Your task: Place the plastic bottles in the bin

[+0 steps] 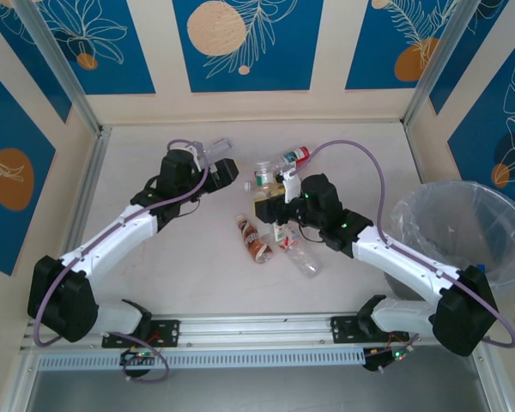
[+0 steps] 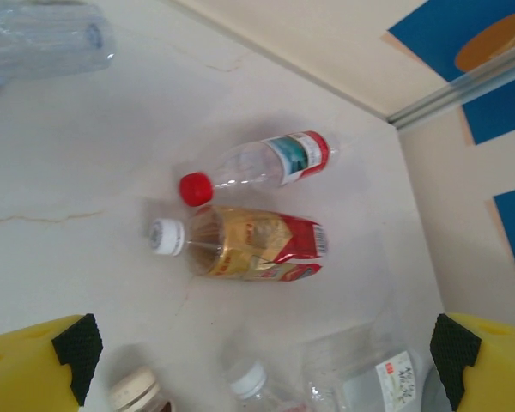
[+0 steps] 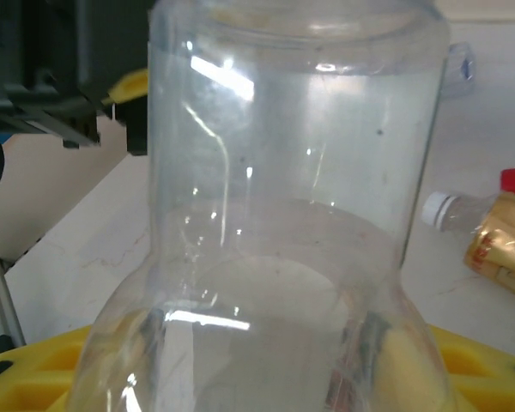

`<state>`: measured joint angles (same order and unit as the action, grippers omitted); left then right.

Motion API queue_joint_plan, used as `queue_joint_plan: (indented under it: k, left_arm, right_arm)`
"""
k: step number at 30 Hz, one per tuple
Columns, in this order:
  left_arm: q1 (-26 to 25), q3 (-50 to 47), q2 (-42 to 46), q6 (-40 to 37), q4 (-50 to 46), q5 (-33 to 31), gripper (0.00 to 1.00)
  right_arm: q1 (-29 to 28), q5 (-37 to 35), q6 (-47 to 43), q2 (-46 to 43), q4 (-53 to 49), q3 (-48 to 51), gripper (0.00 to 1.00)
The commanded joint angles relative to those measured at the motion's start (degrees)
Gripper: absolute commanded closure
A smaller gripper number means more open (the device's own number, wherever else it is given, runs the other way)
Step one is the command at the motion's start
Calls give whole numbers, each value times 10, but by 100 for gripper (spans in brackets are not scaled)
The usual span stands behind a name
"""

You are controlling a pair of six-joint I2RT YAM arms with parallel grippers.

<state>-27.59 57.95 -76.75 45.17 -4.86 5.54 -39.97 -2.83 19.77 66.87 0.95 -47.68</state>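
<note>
Gripping a clear bottle (image 3: 275, 215), right pincer (image 1: 269, 206) sits over the counter (image 1: 154, 266); bin (image 1: 481, 199) lies well apart to its right, right arm nearer. Left pincer (image 2: 262, 348) gapes wide, empty, red-capped bottle (image 2: 270, 163) lying ahead.

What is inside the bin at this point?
The bin holds its whitish bag lining and no bottle I can make out. Its near-left part is covered by the right arm, so anything there is hidden.

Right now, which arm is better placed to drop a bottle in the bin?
Right, I'd say. The right gripper holds a clear bottle, and the bin stands beside that arm. The left gripper is open and empty above lying bottles, farther from the bin.
</note>
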Motion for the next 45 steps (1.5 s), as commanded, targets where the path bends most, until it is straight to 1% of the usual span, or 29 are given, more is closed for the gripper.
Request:
queue_joint_plan:
  k: [1, 4, 7, 10, 14, 20, 22, 25, 27, 28, 30, 32, 35, 36, 45]
  left_arm:
    - [2, 0, -14, 4, -19, -13, 1]
    - [-6, 2, -26, -10, -5, 9, 1]
    - [-15, 12, -35, -23, -11, 9, 1]
    - [-15, 21, -49, -21, -12, 16, 1]
    - [-15, 30, -74, -13, -16, 18, 1]
    - [-15, 29, -92, -11, -1, 36, 1]
    - [-15, 28, -93, -14, -1, 38, 1]
    - [-15, 26, -99, -17, 10, 50, 1]
    - [-14, 23, -105, -19, 37, 76, 1]
    - [-16, 19, -109, -21, 60, 102, 1]
    - [-19, 19, -117, -25, 91, 142, 1]
    - [-27, 26, -122, -37, 100, 162, 1]
    - [-42, 41, -125, -67, 89, 165, 1]
    - [-46, 45, -126, -73, 87, 166, 1]
    - [-48, 60, -146, -71, 113, 197, 1]
  right_arm:
    - [10, -18, -37, -29, -32, -35, 49]
    - [25, -17, -33, -41, -61, -59, 50]
    - [40, -24, -39, -51, -94, -88, 51]
    - [55, -42, -48, -64, -124, -117, 51]
    - [88, -57, -46, -76, -169, -161, 52]
    - [138, -94, -92, -99, -214, -207, 52]
    - [161, -92, -96, -109, -232, -230, 52]
    - [195, -65, -97, -134, -239, -256, 52]
    - [214, -54, -101, -156, -228, -260, 51]
    - [222, -58, -104, -166, -226, -262, 51]
    - [233, -83, -115, -184, -229, -267, 51]
    - [242, -121, -130, -200, -235, -269, 51]
    - [257, -205, -148, -221, -253, -271, 51]
    - [262, -223, -155, -227, -264, -273, 51]
    - [301, -347, -215, -283, -303, -263, 51]
